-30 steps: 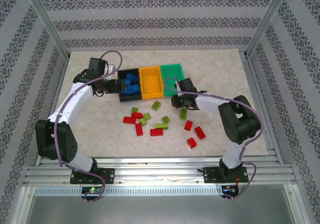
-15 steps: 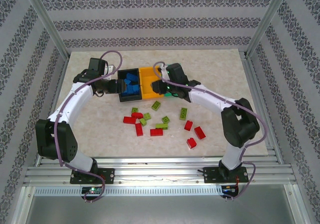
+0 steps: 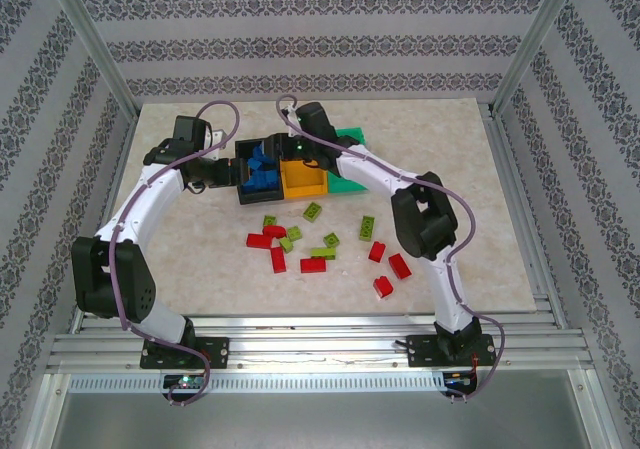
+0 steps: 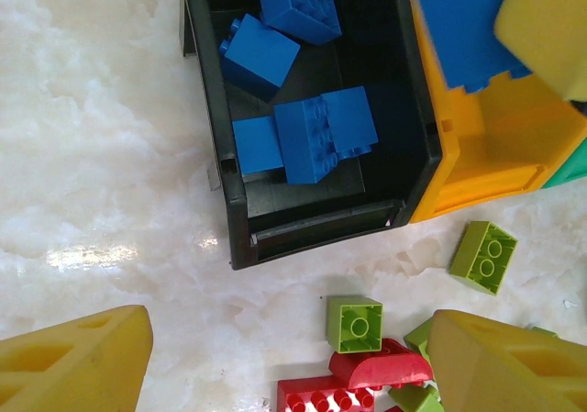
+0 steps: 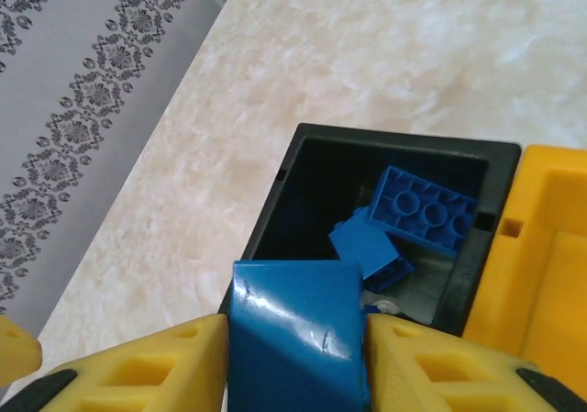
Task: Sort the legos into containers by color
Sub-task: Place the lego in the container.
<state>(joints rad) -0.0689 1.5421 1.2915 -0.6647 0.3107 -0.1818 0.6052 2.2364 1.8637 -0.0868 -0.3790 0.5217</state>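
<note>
Your right gripper point(image 5: 293, 366) pinches a blue brick point(image 5: 292, 316) right above the black bin point(image 5: 271, 201), which sits toward the table's point(image 3: 180, 259) far edge. Your left gripper point(image 4: 284, 329) hangs just beside that bin's left side, jaws spread wide.

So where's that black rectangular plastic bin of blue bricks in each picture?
Top external: the black rectangular plastic bin sits just left of centre.
Left wrist: bin top middle, cut by the top edge.
Right wrist: bin at centre.
Shared landmark: the orange-yellow plastic bin beside it on the right.
</note>
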